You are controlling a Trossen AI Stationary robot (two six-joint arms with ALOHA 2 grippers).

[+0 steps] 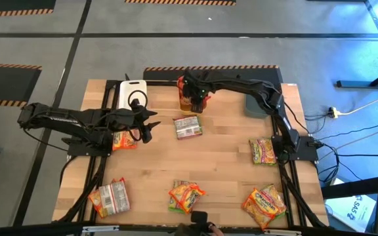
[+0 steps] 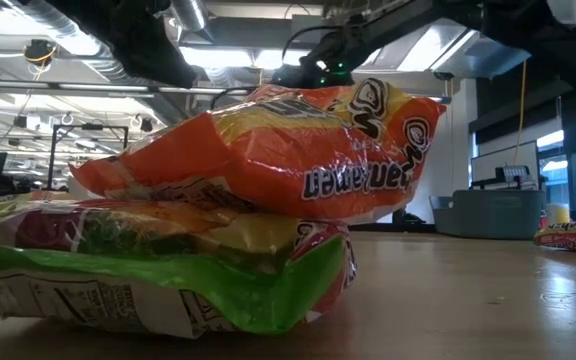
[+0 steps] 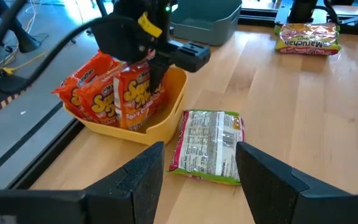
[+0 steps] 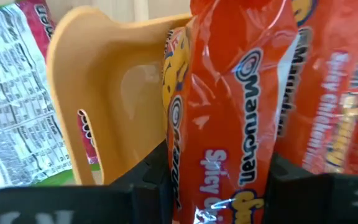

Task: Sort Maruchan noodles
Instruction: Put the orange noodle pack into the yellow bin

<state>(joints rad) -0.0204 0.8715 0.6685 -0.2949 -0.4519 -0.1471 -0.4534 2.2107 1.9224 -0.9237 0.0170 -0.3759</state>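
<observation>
Right gripper (image 1: 190,98) is over the orange bin (image 3: 166,112) at the far edge of the table, clamped on an orange packet (image 4: 229,118) that hangs upright, its lower end down among the ones already standing in the bin. My read: this is the drop-in step, not done yet.

To do it well:
- Keep the packet vertical and lower until its bottom edge meets the bin floor or the stack; letting go high risks it tipping over the rim.
- Slot it beside the upright packets, not on their top edges. The plastic is crinkly and slick, so it will likely slide.
- Open only a little, then lift straight up so my fingers don't drag a neighbour out.
- Watch the face-down packet (image 1: 188,127) lying just beside the bin on the near side; don't nudge it leaving.

Left gripper (image 1: 144,126) hangs left of that face-down packet, jaws apart and empty, aimed at it. Keep it clear until I'm out.

Other packets: one right (image 1: 263,151), piles along the near edge at left (image 1: 110,197), middle (image 1: 186,195) and right (image 1: 265,203).
</observation>
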